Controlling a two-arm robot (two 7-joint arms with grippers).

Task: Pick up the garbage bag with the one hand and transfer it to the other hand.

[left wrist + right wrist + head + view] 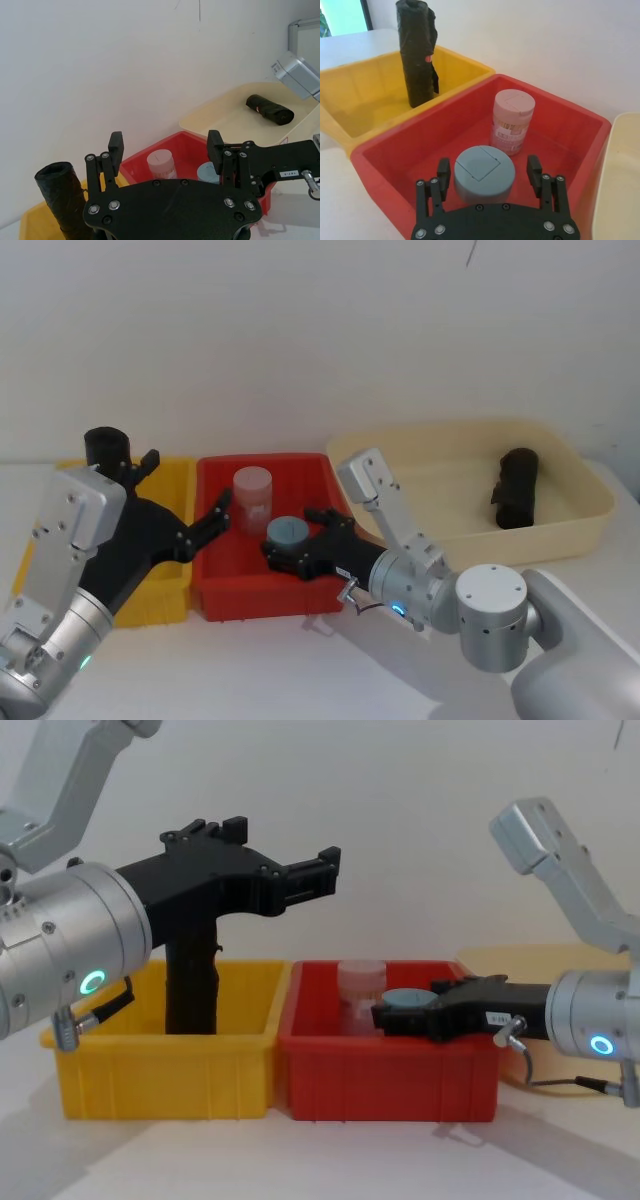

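Matte black rolled garbage bag (417,52) stands upright in the yellow plastic bin (360,107), ungrasped. Left black forked gripper (187,502) hangs above that bin's inner edge, fingers spread, probably lining up for the pick. Right black forked gripper (487,179) is low in the red bin (560,125), open around the blue-lidded jar (484,173) (not clamped), likely waiting for the handover.
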